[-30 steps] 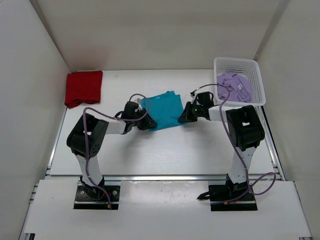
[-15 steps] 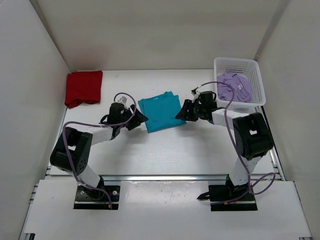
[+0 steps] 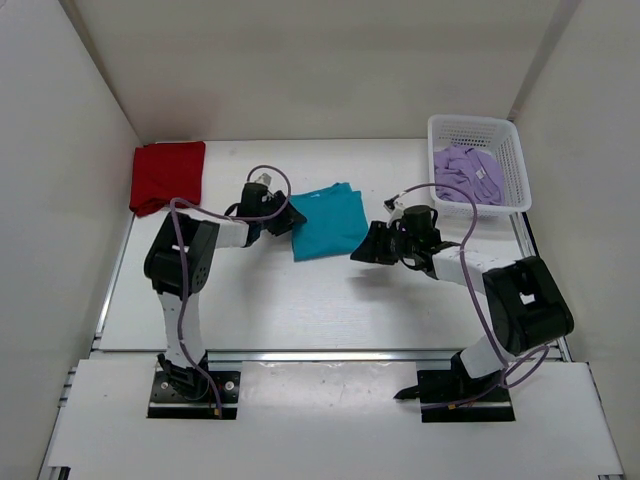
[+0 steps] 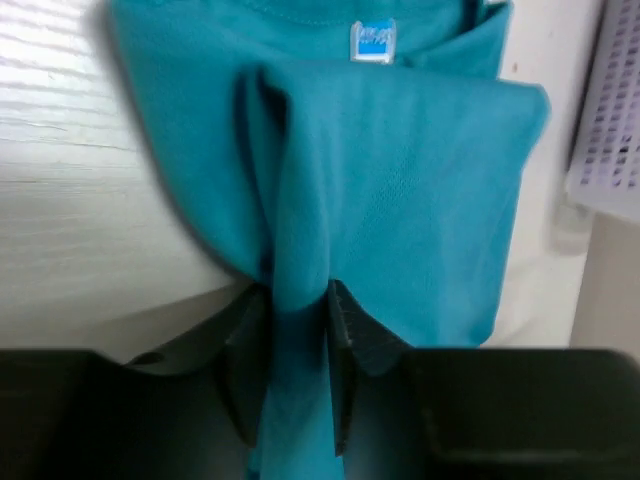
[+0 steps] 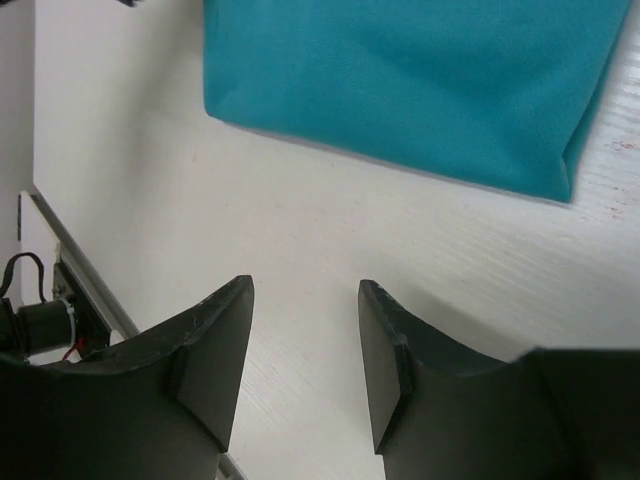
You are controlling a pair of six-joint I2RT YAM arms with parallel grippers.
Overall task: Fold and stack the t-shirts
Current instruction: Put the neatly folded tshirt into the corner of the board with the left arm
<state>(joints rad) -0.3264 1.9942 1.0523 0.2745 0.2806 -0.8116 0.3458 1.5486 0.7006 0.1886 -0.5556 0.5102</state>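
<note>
You are at the stacking step for the teal t-shirt [image 3: 330, 220]. It lies folded in the middle of the table [image 3: 330, 300]. The dark red t-shirt [image 3: 167, 175] sits folded at the far left corner, well apart. The lavender t-shirt [image 3: 468, 172] lies crumpled in the white lattice basket [image 3: 520, 160], not yet handled.

Your left hand [image 4: 297, 300] pinches a raised ridge of teal cloth at the shirt's left edge. Your right hand [image 5: 305, 290] is spread over bare table just beside the shirt's near right edge, holding nothing.

A one-sided lift would likely spill the fold. Bring the right hand onto the opposite edge, then carry the shirt level to the red one.
</note>
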